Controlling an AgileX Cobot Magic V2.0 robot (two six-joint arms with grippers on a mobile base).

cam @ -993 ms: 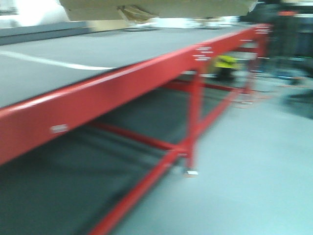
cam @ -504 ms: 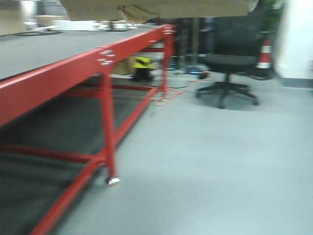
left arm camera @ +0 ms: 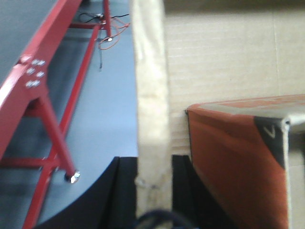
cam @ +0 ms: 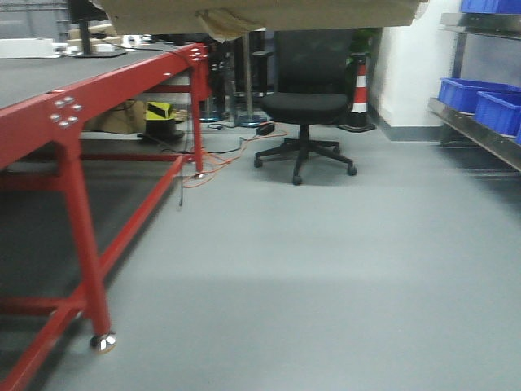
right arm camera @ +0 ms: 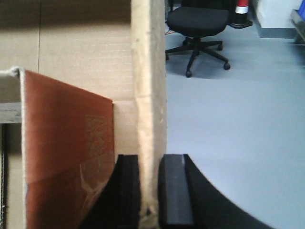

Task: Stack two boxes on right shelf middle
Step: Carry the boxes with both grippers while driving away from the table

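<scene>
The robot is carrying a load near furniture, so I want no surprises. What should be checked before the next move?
1. Left gripper clamps a wall of the brown corrugated cardboard box: ok.
2. Right gripper clamps its other wall: ok.
3. Orange box sits inside it: ok.
4. Floor ahead free: not ok, black office chair stands there.
5. Red-framed table clear of the load: ok.
6. Room on the stainless-steel shelf by the blue plastic crates: cannot tell.

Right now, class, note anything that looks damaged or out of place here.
A crumpled tape scrap hangs loose under the cardboard box, and orange cables lie tangled on the floor beside the red table leg.
</scene>
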